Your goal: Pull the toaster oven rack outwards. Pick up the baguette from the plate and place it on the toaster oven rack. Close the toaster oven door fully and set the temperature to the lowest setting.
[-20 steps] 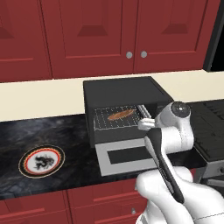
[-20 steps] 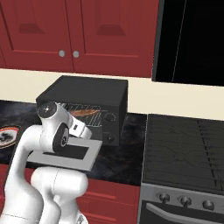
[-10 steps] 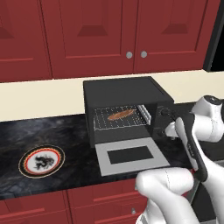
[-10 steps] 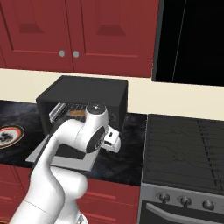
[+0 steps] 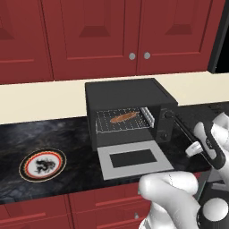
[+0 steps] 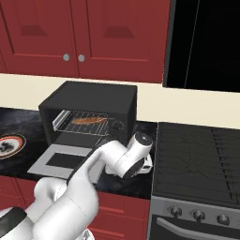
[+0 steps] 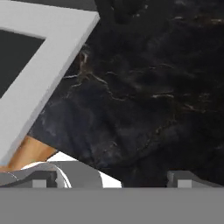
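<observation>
The black toaster oven (image 5: 127, 96) (image 6: 93, 101) stands on the dark counter. Its grey door (image 5: 134, 159) (image 6: 61, 159) lies folded down flat. Inside, the wire rack (image 5: 107, 125) (image 6: 96, 127) carries the brown baguette (image 5: 124, 117) (image 6: 86, 121). Left of the oven, the red-rimmed plate (image 5: 42, 163) (image 6: 8, 144) has nothing on it. My gripper (image 6: 140, 168) (image 7: 113, 179) hangs low over the counter just right of the door's corner (image 7: 48, 65). It stands open and holds nothing, with both fingertips (image 7: 43, 178) spread wide.
The oven's knobs (image 5: 163, 123) (image 6: 117, 125) sit on its right-hand panel, close to my forearm. A black stovetop (image 6: 201, 154) adjoins the counter on the right. Red cabinets line the wall above, and the counter's front edge runs just below the door.
The arm has swung from in front of the oven to the right, past the open door, with the hand now low over the counter. The jaws stayed open.
</observation>
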You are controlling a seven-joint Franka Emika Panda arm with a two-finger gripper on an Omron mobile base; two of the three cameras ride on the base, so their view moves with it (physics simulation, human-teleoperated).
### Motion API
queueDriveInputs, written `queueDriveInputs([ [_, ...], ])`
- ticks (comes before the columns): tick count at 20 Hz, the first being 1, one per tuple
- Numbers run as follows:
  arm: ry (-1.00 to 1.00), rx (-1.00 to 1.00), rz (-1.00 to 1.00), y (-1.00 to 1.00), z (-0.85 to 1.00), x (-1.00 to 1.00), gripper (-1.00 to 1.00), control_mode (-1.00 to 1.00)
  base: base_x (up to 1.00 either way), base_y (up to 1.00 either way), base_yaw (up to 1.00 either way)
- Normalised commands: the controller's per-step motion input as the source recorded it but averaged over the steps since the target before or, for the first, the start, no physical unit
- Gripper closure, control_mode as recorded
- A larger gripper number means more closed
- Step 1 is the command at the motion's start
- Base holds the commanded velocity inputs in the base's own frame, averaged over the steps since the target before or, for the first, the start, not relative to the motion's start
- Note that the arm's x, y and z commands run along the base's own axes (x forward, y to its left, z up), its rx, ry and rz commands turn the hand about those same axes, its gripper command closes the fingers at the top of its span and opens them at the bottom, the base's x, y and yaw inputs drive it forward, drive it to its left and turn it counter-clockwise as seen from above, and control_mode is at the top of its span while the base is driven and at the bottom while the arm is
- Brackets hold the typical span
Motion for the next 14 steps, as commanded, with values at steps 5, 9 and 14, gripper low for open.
queueDriveInputs([
  [5, -0.11, 0.02, 0.71, -0.01, -0.66, 0.26, -1.0, -1.0, 0.0, 0.0, 0.0],
  [9, -0.27, 0.05, 0.54, 0.3, -0.47, 0.33, -1.0, -1.0, 0.0, 0.0, 0.0],
  [14, -0.15, 0.15, 0.45, 0.07, -0.45, 0.21, -1.0, -1.0, 0.0, 0.0, 0.0],
])
